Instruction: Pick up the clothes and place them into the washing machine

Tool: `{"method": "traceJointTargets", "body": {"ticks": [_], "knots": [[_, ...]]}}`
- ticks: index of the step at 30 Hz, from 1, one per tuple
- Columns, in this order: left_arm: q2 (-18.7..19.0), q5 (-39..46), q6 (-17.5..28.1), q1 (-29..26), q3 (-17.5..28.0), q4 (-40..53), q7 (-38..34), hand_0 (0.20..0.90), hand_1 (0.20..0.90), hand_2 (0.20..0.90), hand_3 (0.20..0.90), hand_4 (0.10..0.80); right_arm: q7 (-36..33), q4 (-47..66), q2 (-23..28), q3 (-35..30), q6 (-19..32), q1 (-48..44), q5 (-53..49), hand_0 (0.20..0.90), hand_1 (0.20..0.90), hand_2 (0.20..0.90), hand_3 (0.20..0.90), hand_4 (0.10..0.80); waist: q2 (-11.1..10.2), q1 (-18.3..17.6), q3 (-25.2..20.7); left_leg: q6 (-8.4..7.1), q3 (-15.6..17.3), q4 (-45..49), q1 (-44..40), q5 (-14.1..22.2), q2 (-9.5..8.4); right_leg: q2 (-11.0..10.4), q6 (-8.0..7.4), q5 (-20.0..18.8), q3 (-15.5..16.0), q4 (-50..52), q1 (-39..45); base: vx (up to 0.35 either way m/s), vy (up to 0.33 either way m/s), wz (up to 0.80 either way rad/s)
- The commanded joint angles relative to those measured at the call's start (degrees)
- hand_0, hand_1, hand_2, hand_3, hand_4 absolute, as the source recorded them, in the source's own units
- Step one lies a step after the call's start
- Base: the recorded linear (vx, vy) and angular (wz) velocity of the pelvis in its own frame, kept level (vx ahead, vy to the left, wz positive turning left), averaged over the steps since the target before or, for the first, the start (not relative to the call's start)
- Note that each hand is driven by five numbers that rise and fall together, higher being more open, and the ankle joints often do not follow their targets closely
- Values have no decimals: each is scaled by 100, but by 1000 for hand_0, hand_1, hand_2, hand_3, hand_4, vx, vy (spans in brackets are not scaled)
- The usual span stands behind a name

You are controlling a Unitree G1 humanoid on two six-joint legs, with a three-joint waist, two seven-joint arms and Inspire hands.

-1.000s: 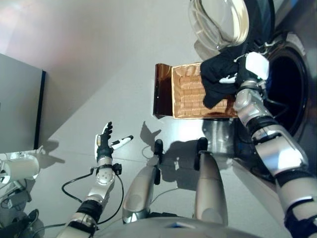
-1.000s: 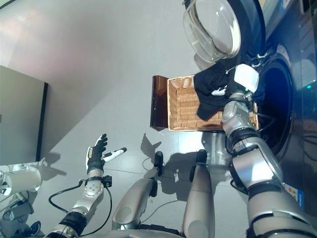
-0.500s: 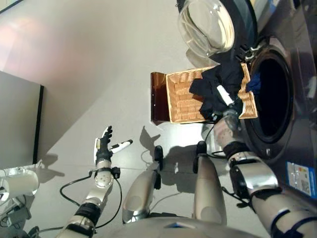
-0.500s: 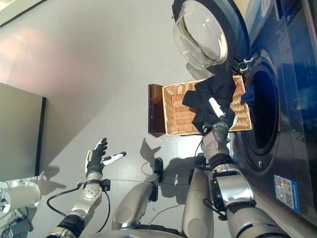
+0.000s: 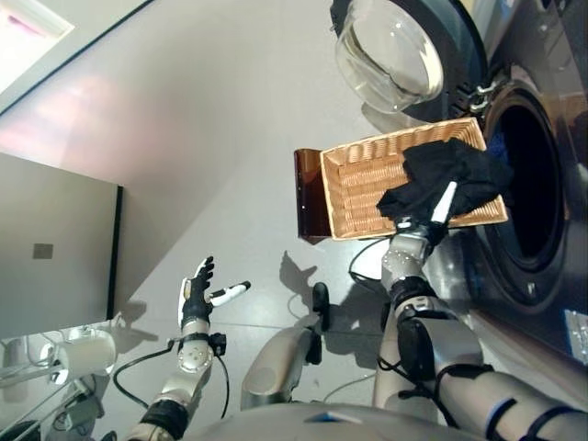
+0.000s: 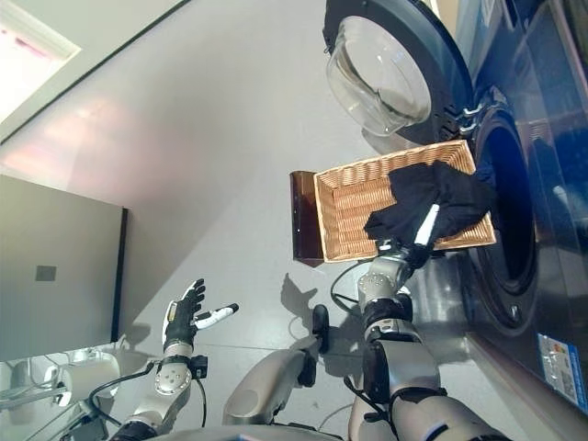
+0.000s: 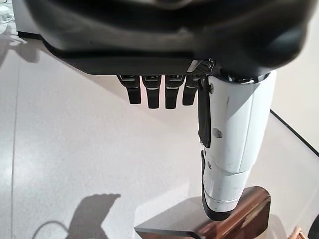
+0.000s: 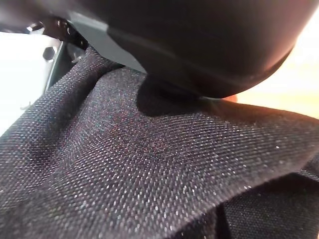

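Right there, wicker basket [image 5: 367, 188] before washing machine [image 5: 537, 211]; right hand [image 5: 432, 219] apparently pinching black clothes [image 5: 450, 175], fingers hidden.

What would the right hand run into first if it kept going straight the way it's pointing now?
Probably the wicker basket: the right hand, under the black garment over the wicker basket, points mostly down into it, though depth is unclear.

Bright overhead light, sharp floor shadows

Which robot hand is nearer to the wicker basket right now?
The right. The right robot hand is over the wicker basket, buried in the black garment by the washing machine. The left robot hand hangs open over bare floor, well away.
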State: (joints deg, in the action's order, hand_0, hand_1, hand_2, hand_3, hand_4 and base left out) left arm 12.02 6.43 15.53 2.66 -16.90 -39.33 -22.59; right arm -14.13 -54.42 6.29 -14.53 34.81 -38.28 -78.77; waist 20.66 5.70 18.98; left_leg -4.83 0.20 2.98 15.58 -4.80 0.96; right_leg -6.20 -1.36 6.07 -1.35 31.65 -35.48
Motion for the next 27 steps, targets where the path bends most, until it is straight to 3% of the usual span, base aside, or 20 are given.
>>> {"method": "traceJointTargets", "body": {"ticks": [1, 8, 11, 12, 13, 14, 15, 16, 17, 21, 26, 27], "knots": [[303, -92, 320, -55, -25, 114, -158, 900, 900, 900, 900, 800, 14, 731, 175, -3, 352, -575, 307, 200, 200, 200, 200, 300, -18, 18, 5, -66, 19, 692, 229, 549, -355, -136, -291, -480, -113, -1854, 1036, 31, 16, 2], [284, -150, 312, 49, -57, -24, -111, 900, 900, 900, 900, 800, -398, 754, 829, -446, 596, -915, 489, 200, 200, 200, 200, 300, 187, 28, -98, -101, 12, 618, 156, 526, -349, -158, -293, -371, -128, -1826, 1057, 31, -2, -1], [339, -185, 351, 119, -62, 17, -37, 900, 900, 900, 900, 800, -751, 1010, 1567, -758, 794, -1224, 813, 200, 200, 200, 200, 300, 337, 45, -198, -117, -23, 586, 145, 503, -375, -195, -305, -315, -113, -1813, 1051, 41, -1, 7], [446, -175, 402, 206, -7, 94, -12, 900, 900, 900, 900, 800, -1007, 1213, 2328, -802, 878, -1552, 1145, 200, 200, 200, 200, 300, 395, 69, -276, -125, -53, 578, 122, 541, -417, -228, -331, -254, -120, -1791, 1031, 38, 20, -6], [494, -173, 426, 237, 4, 155, -10, 900, 900, 900, 900, 800, -1186, 1311, 2733, -770, 949, -1778, 1273, 200, 200, 200, 200, 300, 438, 96, -304, -130, -55, 573, 143, 524, -432, -242, -343, -260, -134, -1780, 991, 0, 0, 0], [480, -171, 423, 225, -4, 167, -9, 900, 900, 900, 900, 800, -1228, 1302, 2765, -755, 944, -1811, 1304, 200, 200, 200, 200, 300, 455, 104, -295, -131, -51, 571, 171, 482, -434, -242, -341, -310, -138, -1786, 963, -35, 13, 7], [539, -162, 445, 238, 33, 233, -11, 900, 900, 900, 900, 800, -1305, 1379, 3127, -648, 966, -2057, 1390, 439, 439, 439, 439, 471, 487, 133, -331, -138, -50, 551, 175, 480, -443, -254, -359, -307, -155, -1751, 905, -37, 22, 11], [607, -146, 469, 264, 47, 272, -21, 900, 900, 900, 900, 800, -1325, 1430, 3545, -475, 965, -2353, 1402, 439, 439, 439, 439, 471, 509, 164, -371, -151, -43, 535, 181, 464, -450, -284, -371, -290, -169, -1708, 856, 18, 24, 13], [733, -74, 495, 322, 53, 394, 7, 900, 900, 900, 900, 800, -1213, 1388, 3883, -16, 799, -2670, 1322, 900, 900, 900, 900, 800, 534, 209, -430, -155, -10, 537, 183, 499, -463, -313, -389, -232, -219, -1611, 795, 2, 31, 8], [680, -21, 477, 260, 109, 403, -9, 900, 900, 900, 900, 800, -1074, 893, 3850, 477, 412, -2803, 1309, 900, 900, 900, 900, 800, 637, 211, -498, -140, 119, 508, 206, 458, -462, -306, -396, -334, -304, -1623, 694, 20, 25, -4], [525, 102, 519, 291, 185, 452, 50, 900, 900, 900, 900, 800, -834, 712, 3221, 367, 163, -2306, 1350, 900, 900, 900, 900, 800, 705, 190, -559, -114, 171, 519, 152, 481, -451, -286, -361, -325, -323, -1646, 769, 38, 3, -9], [431, 152, 498, 313, 174, 436, 95, 900, 900, 900, 900, 800, -746, 490, 2787, 242, 106, -2026, 1270, 900, 900, 900, 900, 800, 710, 178, -526, -99, 174, 531, 141, 487, -446, -269, -338, -311, -307, -1666, 814, 7, -11, -6]]}}
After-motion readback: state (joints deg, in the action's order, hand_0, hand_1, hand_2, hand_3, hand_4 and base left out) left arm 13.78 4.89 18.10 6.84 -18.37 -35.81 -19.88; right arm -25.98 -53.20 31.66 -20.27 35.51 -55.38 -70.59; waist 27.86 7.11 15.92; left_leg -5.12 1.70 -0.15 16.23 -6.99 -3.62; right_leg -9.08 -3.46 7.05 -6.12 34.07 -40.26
